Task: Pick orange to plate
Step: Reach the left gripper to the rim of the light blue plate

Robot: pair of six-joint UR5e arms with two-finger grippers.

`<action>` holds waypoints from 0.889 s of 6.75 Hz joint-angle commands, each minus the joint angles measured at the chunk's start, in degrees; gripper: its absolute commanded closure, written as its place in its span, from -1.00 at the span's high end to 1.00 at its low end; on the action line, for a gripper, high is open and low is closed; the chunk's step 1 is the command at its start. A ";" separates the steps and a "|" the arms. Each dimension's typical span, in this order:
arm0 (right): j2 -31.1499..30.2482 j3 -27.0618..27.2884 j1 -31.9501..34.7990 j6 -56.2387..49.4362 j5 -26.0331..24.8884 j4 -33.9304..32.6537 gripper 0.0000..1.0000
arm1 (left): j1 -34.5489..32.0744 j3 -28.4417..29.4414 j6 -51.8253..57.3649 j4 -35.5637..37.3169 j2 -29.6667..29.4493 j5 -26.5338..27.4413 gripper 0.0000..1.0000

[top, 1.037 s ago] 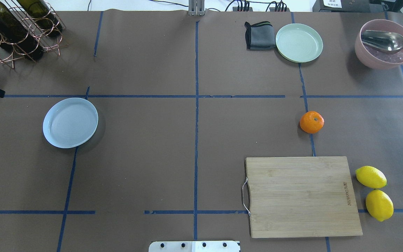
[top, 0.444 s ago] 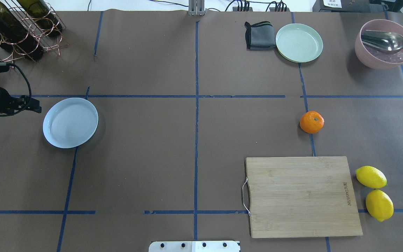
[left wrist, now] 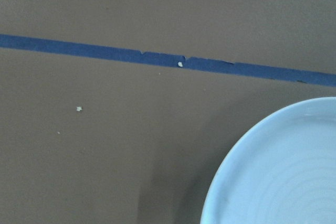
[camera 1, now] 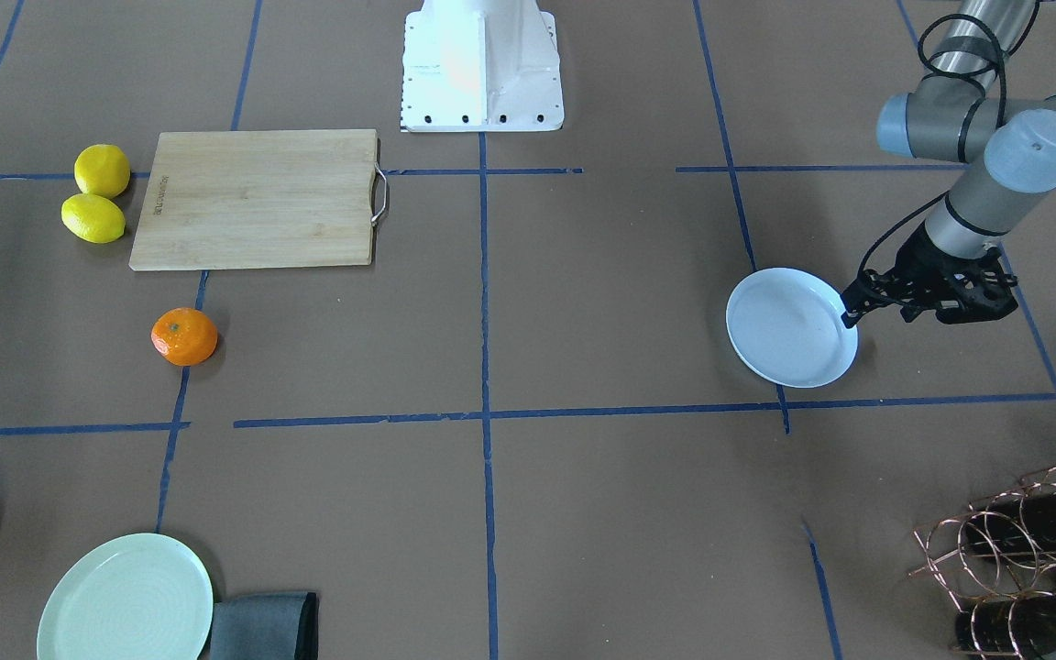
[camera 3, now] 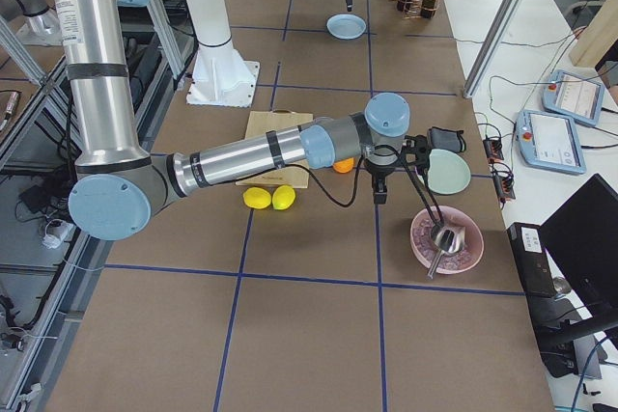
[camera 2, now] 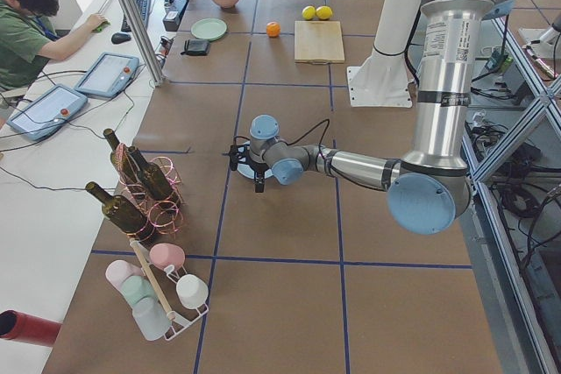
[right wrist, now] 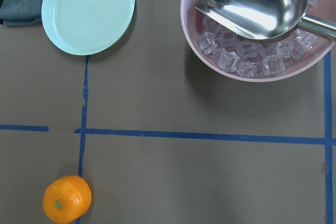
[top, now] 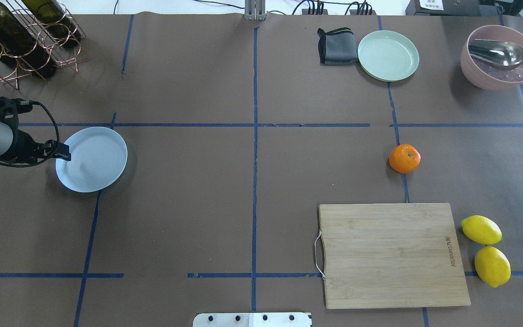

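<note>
The orange lies on the brown table right of centre, beyond the cutting board; it also shows as the orange and low in the right wrist view as the orange. The bluish-white plate sits empty on the left side. My left gripper hovers at the plate's left rim, seen also as the left gripper; it is open. My right gripper hangs between the orange and the pink bowl, with only a sliver at the overhead view's right edge; it is open.
A wooden cutting board lies at the near right with two lemons beside it. At the far right stand a pale green plate, a grey cloth and a pink bowl of ice with a metal scoop. A bottle rack fills the far left corner.
My left arm has come in from the left edge and moved right, up to the plate's rim. A bit of the right gripper has appeared at the right edge. The orange has not moved.
</note>
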 commanded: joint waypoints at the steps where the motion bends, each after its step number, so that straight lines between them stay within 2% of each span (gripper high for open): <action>1: 0.00 -0.04 0.04 0.02 0.06 -0.01 1.00 | 1.08 0.10 -1.07 -0.09 -0.82 0.18 0.48; 2: 0.00 0.05 0.04 0.02 0.06 -0.01 1.00 | 1.09 -0.16 -1.07 -0.09 -0.82 0.27 -0.05; 3: 0.00 0.05 0.04 0.11 0.06 -0.01 1.00 | 1.09 -0.42 -1.07 -0.09 -0.64 0.27 -0.47; 4: 0.00 0.22 0.04 0.63 0.06 -0.01 1.00 | 0.91 -0.86 -1.07 0.00 -0.38 0.27 -0.80; 5: 0.00 0.57 0.04 1.25 0.14 -0.01 1.00 | 0.82 -1.30 -1.16 0.00 -0.20 0.27 -1.00; 6: 0.00 0.93 -0.04 1.95 0.14 -0.01 1.00 | 0.65 -3.13 -1.25 0.43 0.15 -0.34 -1.00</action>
